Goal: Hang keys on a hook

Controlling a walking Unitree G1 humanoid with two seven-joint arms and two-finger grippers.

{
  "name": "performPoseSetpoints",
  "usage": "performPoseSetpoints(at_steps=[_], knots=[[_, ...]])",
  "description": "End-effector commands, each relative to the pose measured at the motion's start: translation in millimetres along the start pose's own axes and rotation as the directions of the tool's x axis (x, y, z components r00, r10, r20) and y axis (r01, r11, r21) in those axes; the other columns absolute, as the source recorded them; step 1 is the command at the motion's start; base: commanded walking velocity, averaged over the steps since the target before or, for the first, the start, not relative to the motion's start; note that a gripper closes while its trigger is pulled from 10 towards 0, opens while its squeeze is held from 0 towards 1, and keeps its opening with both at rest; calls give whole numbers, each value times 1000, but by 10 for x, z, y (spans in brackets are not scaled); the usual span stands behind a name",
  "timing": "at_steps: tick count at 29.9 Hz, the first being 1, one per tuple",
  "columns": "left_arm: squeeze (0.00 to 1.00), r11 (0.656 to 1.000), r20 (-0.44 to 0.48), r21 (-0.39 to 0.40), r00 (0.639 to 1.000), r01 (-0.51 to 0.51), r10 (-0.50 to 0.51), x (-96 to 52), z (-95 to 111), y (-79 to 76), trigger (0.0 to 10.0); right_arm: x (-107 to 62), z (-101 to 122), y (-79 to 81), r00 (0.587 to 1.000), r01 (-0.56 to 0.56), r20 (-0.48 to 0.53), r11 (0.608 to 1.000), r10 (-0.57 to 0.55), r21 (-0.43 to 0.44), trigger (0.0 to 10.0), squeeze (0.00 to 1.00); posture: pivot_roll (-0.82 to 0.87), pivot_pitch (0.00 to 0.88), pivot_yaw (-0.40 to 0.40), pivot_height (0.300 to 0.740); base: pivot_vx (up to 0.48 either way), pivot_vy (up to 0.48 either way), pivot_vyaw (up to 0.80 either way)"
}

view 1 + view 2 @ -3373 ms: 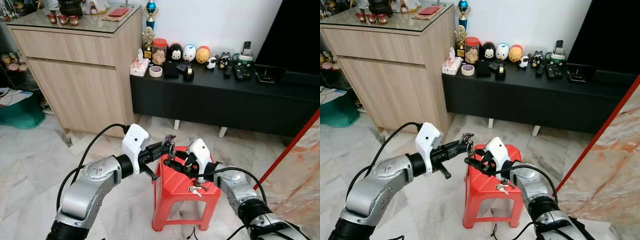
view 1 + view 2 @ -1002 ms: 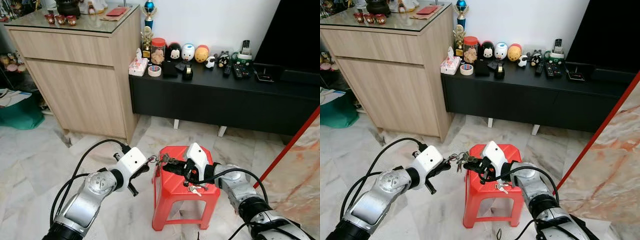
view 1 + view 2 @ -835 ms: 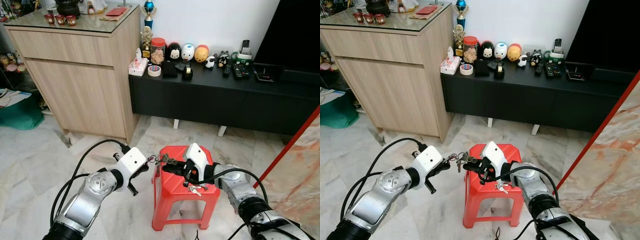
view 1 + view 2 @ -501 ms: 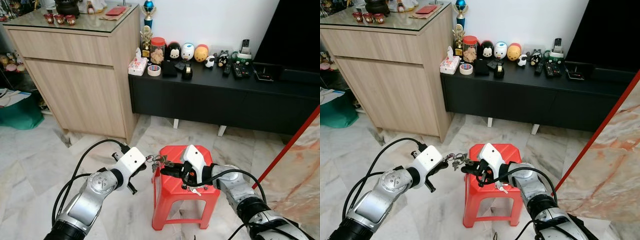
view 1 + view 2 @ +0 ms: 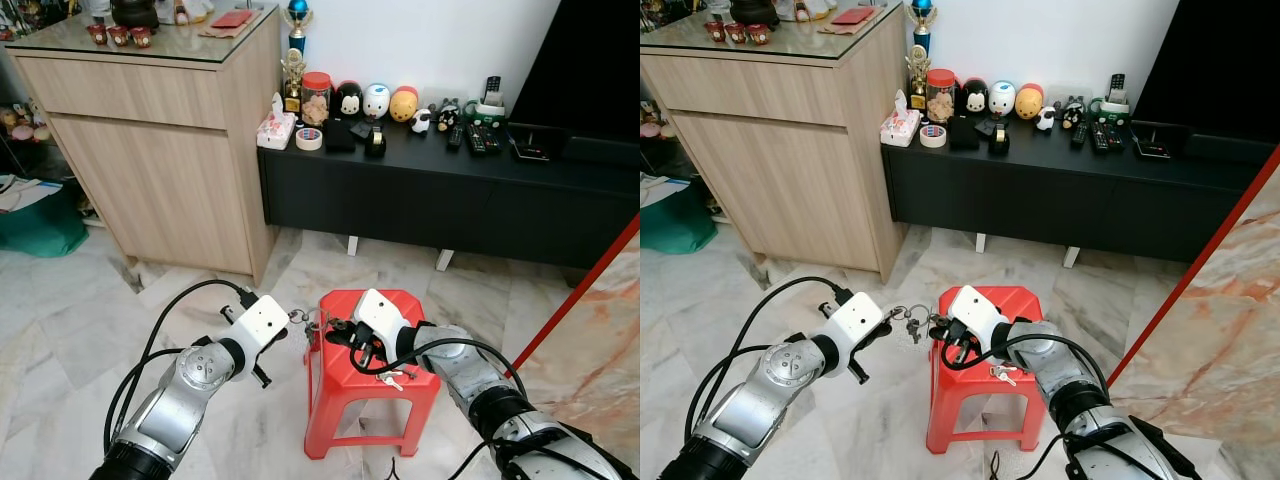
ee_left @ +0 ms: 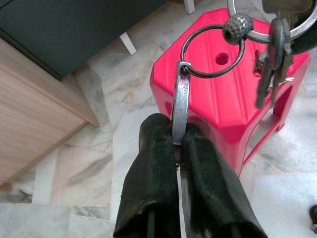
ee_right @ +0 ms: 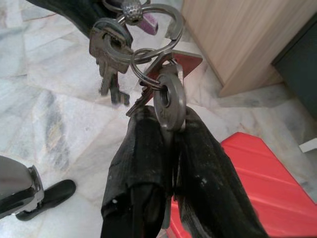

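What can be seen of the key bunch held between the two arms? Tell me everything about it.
The key bunch is silvery metal: several linked split rings, a small knurled bead on one ring, and a few dull grey keys hanging down. The left pincer is shut on a flat metal clip hooked to a ring; the right pincer is shut on a round-headed key. The bunch hangs in the air by the near-left edge of the red plastic stool, apart from it.

No legible text, labels, brands or numbers anywhere; items on the black console (image 5: 420,160) and wooden cabinet (image 5: 150,110) too small to read
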State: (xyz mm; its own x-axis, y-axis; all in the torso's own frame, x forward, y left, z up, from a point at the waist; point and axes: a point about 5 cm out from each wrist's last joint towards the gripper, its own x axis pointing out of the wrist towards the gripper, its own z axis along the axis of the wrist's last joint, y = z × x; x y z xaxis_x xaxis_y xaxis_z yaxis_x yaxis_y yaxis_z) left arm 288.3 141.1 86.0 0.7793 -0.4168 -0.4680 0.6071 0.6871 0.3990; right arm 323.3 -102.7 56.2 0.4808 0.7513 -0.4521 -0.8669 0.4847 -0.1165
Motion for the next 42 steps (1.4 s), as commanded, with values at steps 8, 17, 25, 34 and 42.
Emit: performPoseSetpoints(at_steps=[8,17,25,34,42], knots=[[988,991,-158,-7,979,-134,131,-103,-347,228,10000,-224,-164,-202,991,128,-36,989,-126,73,0,0,117,0,-61,740,0,0,0],[0,980,-159,-69,972,-186,173,-100,-442,244,10000,-203,-198,-167,991,136,-32,983,-133,121,0,0,118,0,-61,740,0,0,0],[0,964,-185,-134,962,-228,202,-99,-591,210,10000,-200,-292,-118,989,147,-51,972,-140,184,0,0,114,0,-64,740,0,0,0],[0,908,-263,-245,925,-340,275,-151,-935,164,10000,-231,-628,-72,898,440,-211,758,-387,482,0,0,111,0,-64,740,0,0,0],[0,856,-379,-294,875,-424,303,-265,-1352,51,10000,-260,-1045,266,803,586,-384,487,-456,648,10000,0,106,0,-58,740,0,0,0]])
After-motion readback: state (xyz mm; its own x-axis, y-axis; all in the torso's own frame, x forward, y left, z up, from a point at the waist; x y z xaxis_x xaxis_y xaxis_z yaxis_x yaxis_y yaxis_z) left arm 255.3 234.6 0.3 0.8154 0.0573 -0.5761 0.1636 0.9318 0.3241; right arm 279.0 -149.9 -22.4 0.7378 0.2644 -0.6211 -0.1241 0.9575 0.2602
